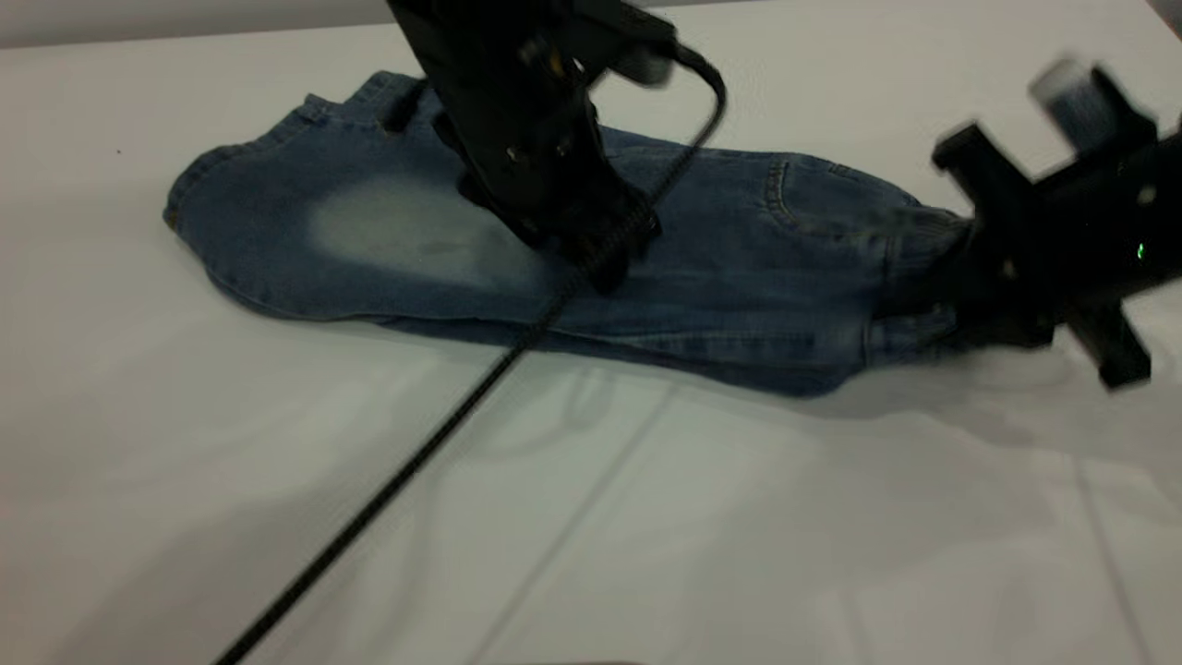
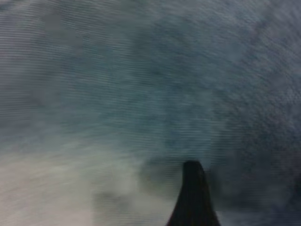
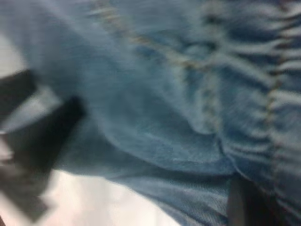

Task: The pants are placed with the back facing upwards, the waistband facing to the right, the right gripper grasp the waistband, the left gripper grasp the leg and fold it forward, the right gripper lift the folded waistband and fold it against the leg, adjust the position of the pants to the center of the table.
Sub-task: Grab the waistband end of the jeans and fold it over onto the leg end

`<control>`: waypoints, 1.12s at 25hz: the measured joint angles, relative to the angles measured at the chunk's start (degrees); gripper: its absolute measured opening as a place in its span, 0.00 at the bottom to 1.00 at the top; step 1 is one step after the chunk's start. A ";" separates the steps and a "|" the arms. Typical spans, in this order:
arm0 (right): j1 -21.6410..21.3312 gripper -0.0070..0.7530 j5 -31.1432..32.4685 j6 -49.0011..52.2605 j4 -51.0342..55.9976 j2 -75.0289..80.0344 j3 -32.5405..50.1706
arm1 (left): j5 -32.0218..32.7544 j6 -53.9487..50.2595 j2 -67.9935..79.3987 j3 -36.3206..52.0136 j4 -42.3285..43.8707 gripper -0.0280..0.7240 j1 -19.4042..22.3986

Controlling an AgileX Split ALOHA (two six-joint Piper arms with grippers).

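The pants (image 1: pixel 388 240) lie folded lengthwise on the bench (image 1: pixel 739 517), the right hand (image 1: pixel 960 296) gripping the waistband (image 1: pixel 910 277), the left hand (image 1: pixel 591 245), grip untellable, just over mid-pants; the waistband-to-leg fold and centring look undone

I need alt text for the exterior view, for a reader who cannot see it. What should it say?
Blue denim shorts lie folded lengthwise on a white table, the waistband to the right. The left hand is just over the middle of the shorts, and the right hand is at the waistband.
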 joint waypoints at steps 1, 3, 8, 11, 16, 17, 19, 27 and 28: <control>0.00 0.06 0.00 -0.82 0.00 -1.52 0.00 | -0.34 0.00 0.43 -0.05 -0.05 0.71 -0.62; 0.00 0.06 0.13 -2.23 -0.11 -5.30 0.07 | -1.26 0.00 0.88 -0.11 -0.11 0.71 -1.77; 0.00 0.06 2.14 -3.95 -3.63 -13.80 0.17 | -4.18 0.00 0.93 -0.11 -1.54 0.71 -5.41; 0.00 0.06 2.71 -4.19 -6.62 -18.34 0.23 | -6.13 -0.07 0.93 -0.11 -3.48 0.71 -7.99; -0.16 0.06 1.86 -4.27 -11.43 -24.05 0.81 | -8.67 -0.37 0.95 -0.11 -8.16 0.71 -10.95; -0.16 0.06 1.70 -4.32 -12.47 -24.78 0.90 | -8.74 -0.37 0.95 -0.11 -8.45 0.71 -11.16; -0.16 0.06 1.52 -4.38 -13.77 -26.06 0.92 | -7.53 -0.22 0.74 -0.11 -8.58 0.71 -11.18; -0.11 0.06 2.98 -4.33 -15.95 -30.88 -0.87 | -0.76 0.54 -0.75 -0.11 -8.30 0.71 -5.34; -0.11 0.06 3.13 -4.21 -16.68 -31.15 -1.83 | -0.34 0.54 -0.75 -0.11 -8.30 0.71 -5.19</control>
